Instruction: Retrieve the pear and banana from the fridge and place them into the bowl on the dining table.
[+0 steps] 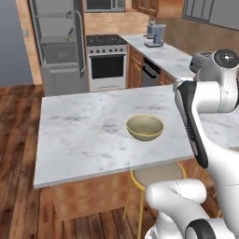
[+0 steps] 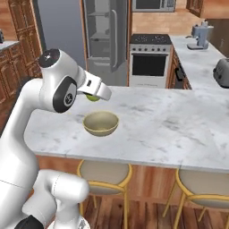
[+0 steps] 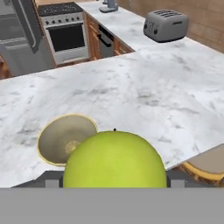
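My gripper [image 2: 92,95] is shut on the pear [image 2: 93,98], a shiny yellow-green fruit that looms large at the bottom of the hand view [image 3: 114,159]. It hangs over the dining table [image 2: 170,129], held up on my side of the bowl [image 2: 101,123], short of its near rim. The olive-tan bowl [image 1: 145,127] stands on the marble top with nothing in it, and in the hand view the bowl [image 3: 65,138] lies left of the pear. The fridge [image 1: 58,42] stands open at the back with its grey shelves showing. I cannot make out the banana.
A steel toaster [image 3: 166,25] sits on the wall counter to the right. The oven [image 1: 107,63] stands next to the fridge, with a coffee machine [image 1: 156,35] on the counter beyond. Round stools [image 2: 103,174] are tucked under the table's near edge.
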{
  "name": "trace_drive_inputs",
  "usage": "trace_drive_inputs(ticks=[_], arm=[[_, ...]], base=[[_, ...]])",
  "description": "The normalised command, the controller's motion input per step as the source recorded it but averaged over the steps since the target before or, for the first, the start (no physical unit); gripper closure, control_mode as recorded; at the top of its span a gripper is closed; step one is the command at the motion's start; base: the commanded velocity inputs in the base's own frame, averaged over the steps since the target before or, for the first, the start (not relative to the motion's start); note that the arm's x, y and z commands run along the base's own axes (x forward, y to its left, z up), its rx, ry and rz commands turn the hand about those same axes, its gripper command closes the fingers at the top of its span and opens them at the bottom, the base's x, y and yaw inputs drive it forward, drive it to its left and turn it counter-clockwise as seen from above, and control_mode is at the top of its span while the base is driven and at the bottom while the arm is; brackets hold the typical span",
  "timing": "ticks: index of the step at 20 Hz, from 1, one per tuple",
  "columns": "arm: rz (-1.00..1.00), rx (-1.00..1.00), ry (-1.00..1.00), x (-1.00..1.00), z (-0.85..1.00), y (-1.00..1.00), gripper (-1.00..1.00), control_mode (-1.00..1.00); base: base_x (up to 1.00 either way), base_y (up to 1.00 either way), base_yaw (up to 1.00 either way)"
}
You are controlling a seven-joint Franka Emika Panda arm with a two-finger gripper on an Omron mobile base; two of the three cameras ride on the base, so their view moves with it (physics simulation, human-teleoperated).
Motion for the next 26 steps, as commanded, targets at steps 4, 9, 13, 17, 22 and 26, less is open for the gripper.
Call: trace_drive_inputs(ticks=[4,9,13,17,22,26], arm=[[0.0,0.0,0.0,0.0,0.0,0.0,1.0,1.0],[0.0,0.0,0.0,0.0,0.0,0.0,1.0,1.0],[0.29,0.01,0.11,0.31,-0.24,0.12,1.0,-1.0],[0.38,0.04,0.18,0.51,-0.37,0.0,1.0,-1.0],[0.34,0.05,0.26,0.61,-0.53,-0.02,1.0,-1.0],[0.15,0.02,0.2,0.66,-0.44,0.0,1.0,-1.0]], base=[[0.5,0.36,0.4],[0.51,0.34,0.39],[0.12,0.08,0.1],[0.0,0.0,0.0],[0.0,0.0,0.0],[0.0,0.0,0.0]])
